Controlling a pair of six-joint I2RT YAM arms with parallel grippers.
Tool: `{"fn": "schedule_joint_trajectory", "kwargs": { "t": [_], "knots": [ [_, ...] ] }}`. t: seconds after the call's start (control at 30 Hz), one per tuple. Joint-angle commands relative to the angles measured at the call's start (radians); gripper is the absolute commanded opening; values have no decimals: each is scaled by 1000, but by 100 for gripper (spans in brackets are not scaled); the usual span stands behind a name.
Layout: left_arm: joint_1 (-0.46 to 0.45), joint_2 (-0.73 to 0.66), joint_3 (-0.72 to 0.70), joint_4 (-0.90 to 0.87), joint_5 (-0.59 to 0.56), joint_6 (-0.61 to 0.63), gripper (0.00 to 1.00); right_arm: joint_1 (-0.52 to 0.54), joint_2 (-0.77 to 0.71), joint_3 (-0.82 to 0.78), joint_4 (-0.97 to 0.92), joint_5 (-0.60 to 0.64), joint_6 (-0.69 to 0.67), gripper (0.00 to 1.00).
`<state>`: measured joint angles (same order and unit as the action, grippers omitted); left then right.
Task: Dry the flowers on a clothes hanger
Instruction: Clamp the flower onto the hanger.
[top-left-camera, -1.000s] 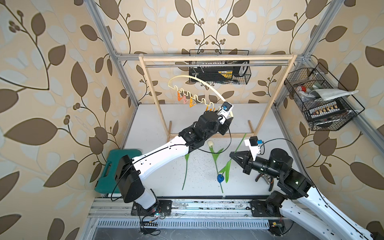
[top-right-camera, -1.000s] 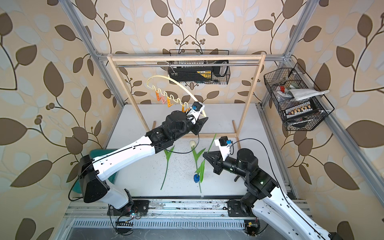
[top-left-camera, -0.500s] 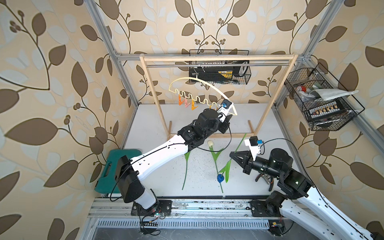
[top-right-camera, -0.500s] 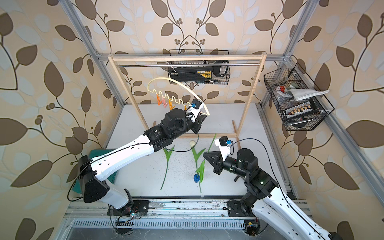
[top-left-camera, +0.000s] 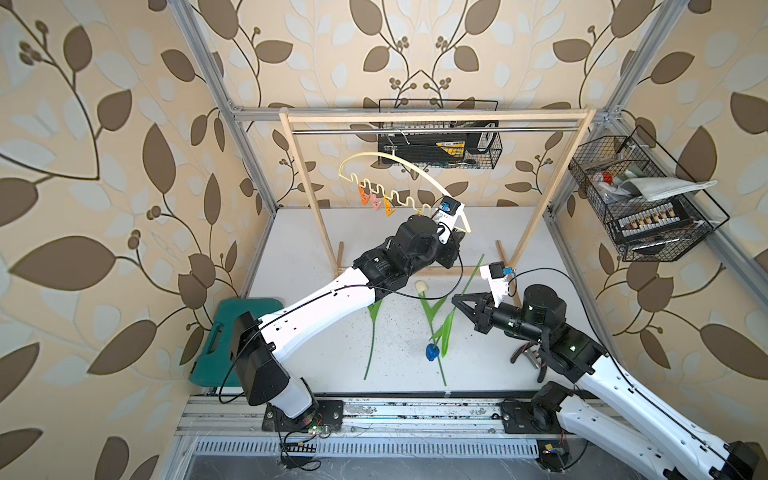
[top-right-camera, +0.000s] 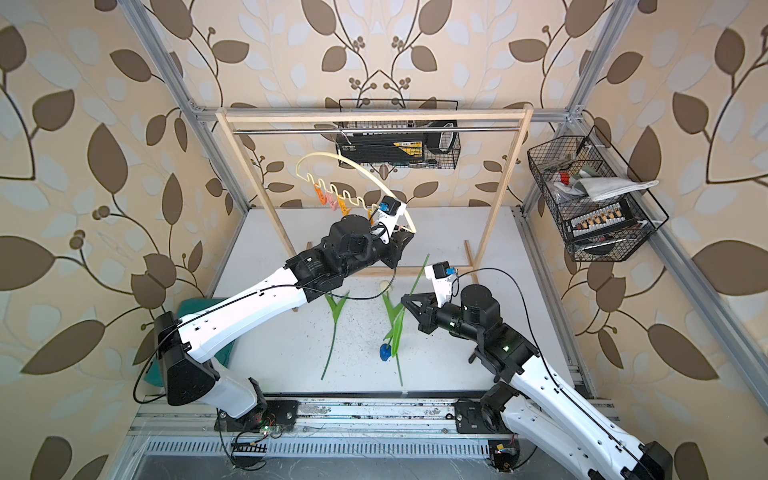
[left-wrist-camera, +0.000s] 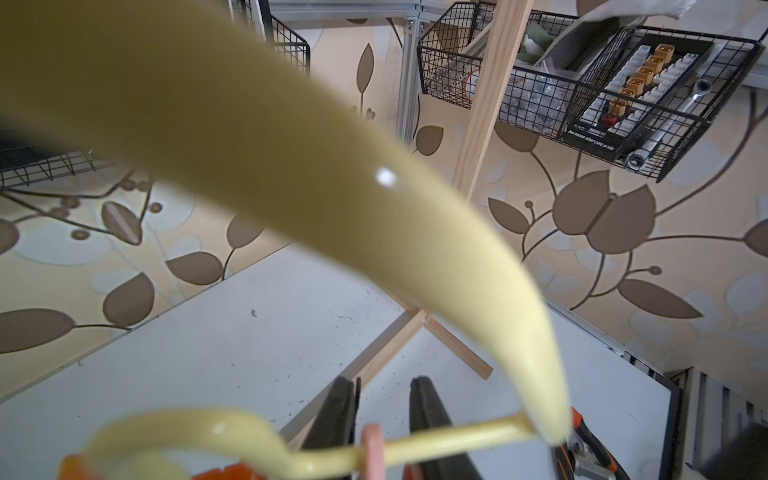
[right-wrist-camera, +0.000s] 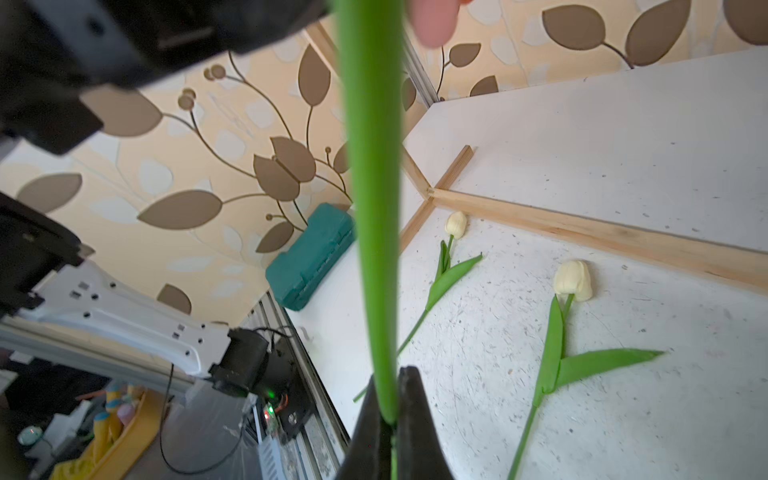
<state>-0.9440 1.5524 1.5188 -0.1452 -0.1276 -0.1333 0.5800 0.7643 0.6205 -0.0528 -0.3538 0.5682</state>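
Note:
The cream clothes hanger (top-left-camera: 399, 163) (top-right-camera: 353, 165) hangs by its hook from the rack's metal rod, tilted with its right end low. At that end my left gripper (top-left-camera: 458, 235) (left-wrist-camera: 384, 386) is shut on a pink clothespin (left-wrist-camera: 371, 446) on the hanger's lower bar (left-wrist-camera: 457, 436). My right gripper (top-left-camera: 455, 300) (right-wrist-camera: 390, 376) is shut on the stem (right-wrist-camera: 374, 208) of the blue flower (top-left-camera: 432, 352), which hangs head down with its stem end up by the left gripper. Two cream flowers (right-wrist-camera: 456, 224) (right-wrist-camera: 573, 280) lie on the table; in both top views the left arm hides one head.
The wooden rack (top-left-camera: 436, 117) spans the back, and its foot bars (right-wrist-camera: 582, 237) lie on the table. Wire baskets hang on the back wall (top-left-camera: 440, 145) and the right wall (top-left-camera: 640, 199). A green case (top-left-camera: 232, 332) sits at the left edge, and pliers (top-left-camera: 528, 357) lie under the right arm.
The left gripper's jaws have narrowed onto the pink clothespin and its wrist has shifted slightly leftward at the hanger's end. The right arm and its flower have moved a little to the left.

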Motion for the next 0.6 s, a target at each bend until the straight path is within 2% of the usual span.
{"fn": "schedule_joint_trajectory", "kwargs": {
  "t": [0.0, 0.27, 0.57],
  "knots": [
    [-3, -61, 21, 20, 16, -65, 15, -48, 47, -25, 193, -98, 168, 0],
    [7, -99, -8, 49, 39, -130, 13, -127, 231, -65, 584, -319, 422, 0],
    [11, -143, -57, 94, 68, -164, 12, -127, 292, 41, 516, -410, 418, 0]
  ]
}}
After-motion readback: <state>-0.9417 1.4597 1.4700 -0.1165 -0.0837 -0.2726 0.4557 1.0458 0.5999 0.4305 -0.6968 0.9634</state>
